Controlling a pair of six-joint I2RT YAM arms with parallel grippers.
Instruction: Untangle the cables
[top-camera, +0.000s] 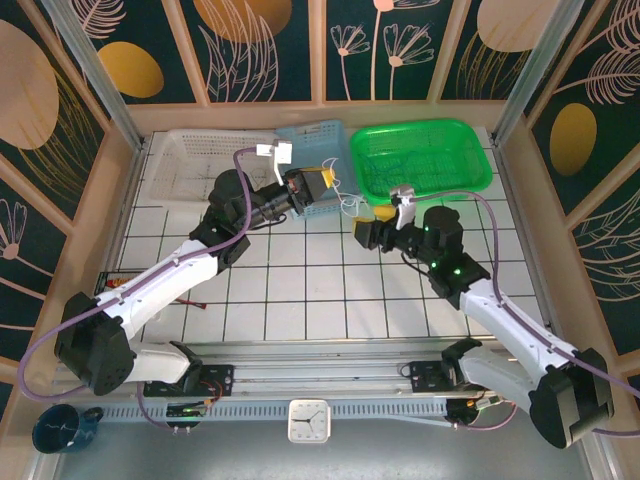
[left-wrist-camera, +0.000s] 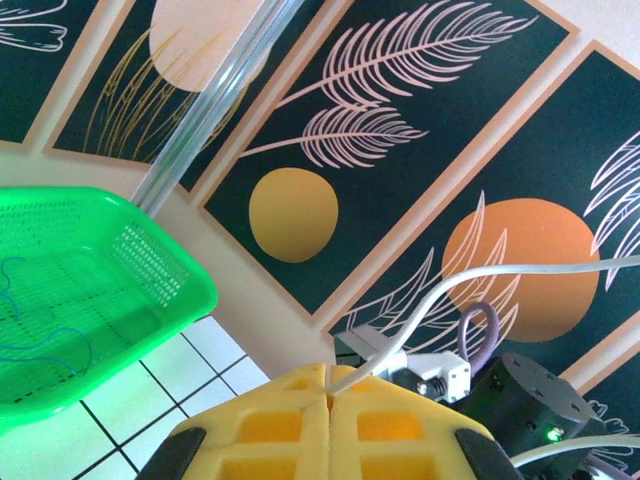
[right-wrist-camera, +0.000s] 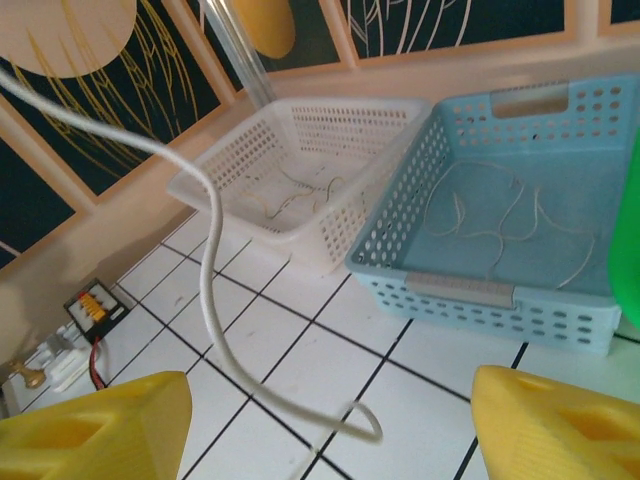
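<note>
My left gripper (left-wrist-camera: 328, 395) is shut on a white cable (left-wrist-camera: 440, 295), which rises from between the yellow fingers and arcs to the right. From above, the left gripper (top-camera: 322, 183) hovers at the blue basket's front edge, and the right gripper (top-camera: 365, 225) sits just right of it. The right gripper (right-wrist-camera: 330, 430) is open; the white cable (right-wrist-camera: 205, 270) hangs loose between its fingers (right-wrist-camera: 90, 425), its curled end high above the tiles. Thin white cables (right-wrist-camera: 500, 225) lie in the blue basket (right-wrist-camera: 460, 290), beige ones (right-wrist-camera: 290, 195) in the white basket (right-wrist-camera: 230, 190), and a blue one (left-wrist-camera: 40, 335) in the green basket (left-wrist-camera: 160, 270).
The three baskets stand in a row along the back wall: white (top-camera: 190, 165), blue (top-camera: 310, 135), green (top-camera: 420, 150). A terminal strip with a red wire (right-wrist-camera: 92, 312) lies at the table's left edge. White tiles (top-camera: 300, 290) spread in front of the grippers.
</note>
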